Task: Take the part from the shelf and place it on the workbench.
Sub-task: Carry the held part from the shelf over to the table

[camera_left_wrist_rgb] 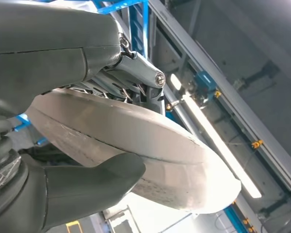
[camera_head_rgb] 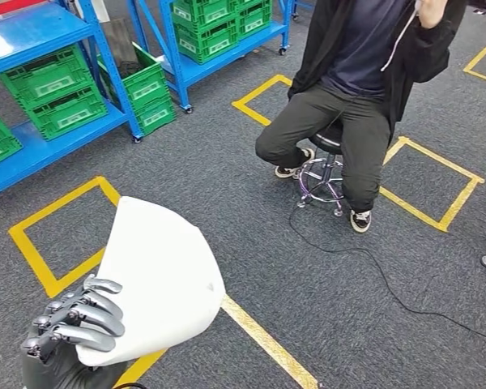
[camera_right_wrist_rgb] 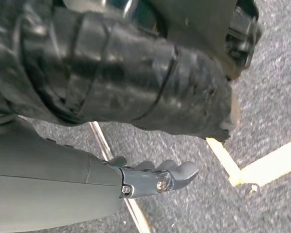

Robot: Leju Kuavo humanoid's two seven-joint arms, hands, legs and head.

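One white part (camera_head_rgb: 161, 275) in the left robot hand (camera_head_rgb: 75, 324); several green crates (camera_head_rgb: 57, 93).

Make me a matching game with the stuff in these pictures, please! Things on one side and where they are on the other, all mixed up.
Things:
1. white part
2. green crates
3. person
4. black cable

Places:
A. lying across the grey carpet
B. sitting on a stool
C. held by the robot's left hand
D. stacked on the blue shelves

Right pairs: 1-C, 2-D, 3-B, 4-A
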